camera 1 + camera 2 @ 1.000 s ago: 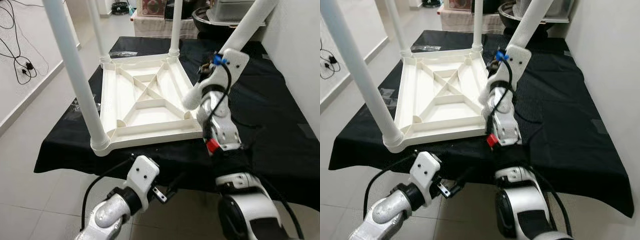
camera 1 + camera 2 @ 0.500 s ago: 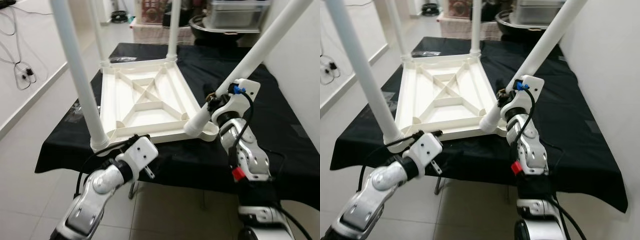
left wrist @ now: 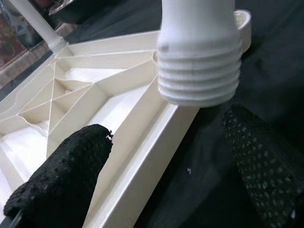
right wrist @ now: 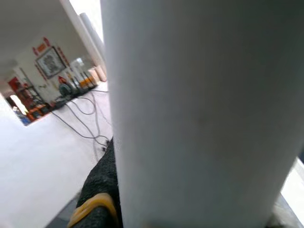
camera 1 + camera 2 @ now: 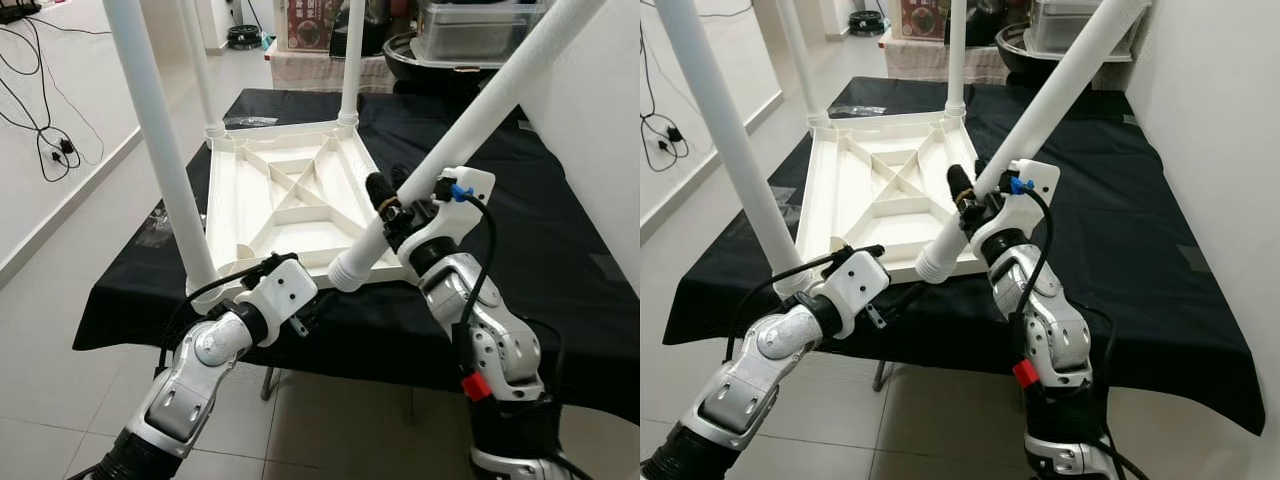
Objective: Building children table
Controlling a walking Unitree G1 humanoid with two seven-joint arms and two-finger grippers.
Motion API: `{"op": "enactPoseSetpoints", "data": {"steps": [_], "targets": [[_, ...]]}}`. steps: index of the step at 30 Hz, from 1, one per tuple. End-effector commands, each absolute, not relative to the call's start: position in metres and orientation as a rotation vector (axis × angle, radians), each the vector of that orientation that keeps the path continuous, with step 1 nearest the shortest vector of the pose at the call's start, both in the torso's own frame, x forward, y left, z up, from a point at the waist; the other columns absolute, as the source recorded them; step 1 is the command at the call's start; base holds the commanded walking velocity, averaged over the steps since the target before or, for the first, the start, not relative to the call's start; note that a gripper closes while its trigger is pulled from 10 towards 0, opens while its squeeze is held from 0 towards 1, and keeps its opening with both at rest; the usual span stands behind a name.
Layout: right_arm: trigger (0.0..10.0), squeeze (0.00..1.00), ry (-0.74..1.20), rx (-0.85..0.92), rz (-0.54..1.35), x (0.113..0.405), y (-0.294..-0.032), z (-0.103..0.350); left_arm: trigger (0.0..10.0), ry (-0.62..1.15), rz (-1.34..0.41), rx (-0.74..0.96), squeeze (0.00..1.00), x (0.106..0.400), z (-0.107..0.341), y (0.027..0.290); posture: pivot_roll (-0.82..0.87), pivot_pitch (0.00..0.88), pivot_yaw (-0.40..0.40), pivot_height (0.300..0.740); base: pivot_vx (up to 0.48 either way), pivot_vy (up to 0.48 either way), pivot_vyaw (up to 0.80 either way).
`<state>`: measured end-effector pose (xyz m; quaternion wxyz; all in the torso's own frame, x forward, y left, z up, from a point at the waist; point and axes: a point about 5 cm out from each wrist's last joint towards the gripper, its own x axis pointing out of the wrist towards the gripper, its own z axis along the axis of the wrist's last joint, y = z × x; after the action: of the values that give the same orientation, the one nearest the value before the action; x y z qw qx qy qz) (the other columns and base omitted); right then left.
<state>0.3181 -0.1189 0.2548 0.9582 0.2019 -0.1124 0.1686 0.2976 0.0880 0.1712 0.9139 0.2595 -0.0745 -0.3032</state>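
Upside-down white plastic tabletop [image 5: 290, 205] is lying on a table covered with a black cloth [image 5: 520, 240], ribbed underside facing up. Three white legs are standing screwed into its corners: near-left leg [image 5: 160, 140], far-left leg [image 5: 197, 65], far-right leg [image 5: 351, 60].

Left gripper [image 5: 303, 322] is hovering at the near edge of the tabletop, above the rim, between the near-left leg and the loose leg's end. In the left wrist view its two black fingers [image 3: 61, 185] are sitting spread apart with nothing between them, the tabletop edge [image 3: 156, 156] lying just past them.

Fourth leg [image 5: 1040, 110] is slanting up to the right, tilted well off vertical. Its threaded end [image 3: 199, 80] is hanging above the tabletop's near edge, left of the near-right corner and apart from its socket, not seated.

Right gripper [image 5: 385, 205] is clamped round the fourth leg a little above the threaded end; one black finger [image 4: 97, 190] is pressing against the leg's white shaft [image 4: 199, 118] in the right wrist view. Cables [image 5: 45, 110] are hanging against the white wall at far left.
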Motion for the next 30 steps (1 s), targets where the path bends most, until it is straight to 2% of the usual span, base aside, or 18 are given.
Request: {"op": "enactPoseSetpoints", "data": {"steps": [1,12,22,30], "targets": [[10.0,0.00,-0.222,0.446,0.382,0.311,-0.112,0.259,10.0,-0.163,-0.619,0.528,0.00,0.301,0.170,0.088,0.05,0.097,0.019,0.740,0.000,0.000,0.00],[10.0,0.00,-0.191,0.448,0.434,0.301,-0.104,0.258,10.0,-0.198,-0.618,0.495,0.00,0.311,0.176,0.080,0.05,0.097,0.019,0.740,0.000,0.000,0.00],[10.0,0.00,-0.168,0.452,0.440,0.296,-0.098,0.256,10.0,-0.223,-0.711,0.430,0.00,0.313,0.181,0.052,0.04,0.090,0.022,0.740,0.000,0.000,0.00],[10.0,0.00,-0.158,0.454,0.441,0.295,-0.095,0.255,10.0,-0.259,-0.761,0.443,0.00,0.308,0.182,0.035,0.04,0.086,0.021,0.740,0.000,0.000,0.00]]}}
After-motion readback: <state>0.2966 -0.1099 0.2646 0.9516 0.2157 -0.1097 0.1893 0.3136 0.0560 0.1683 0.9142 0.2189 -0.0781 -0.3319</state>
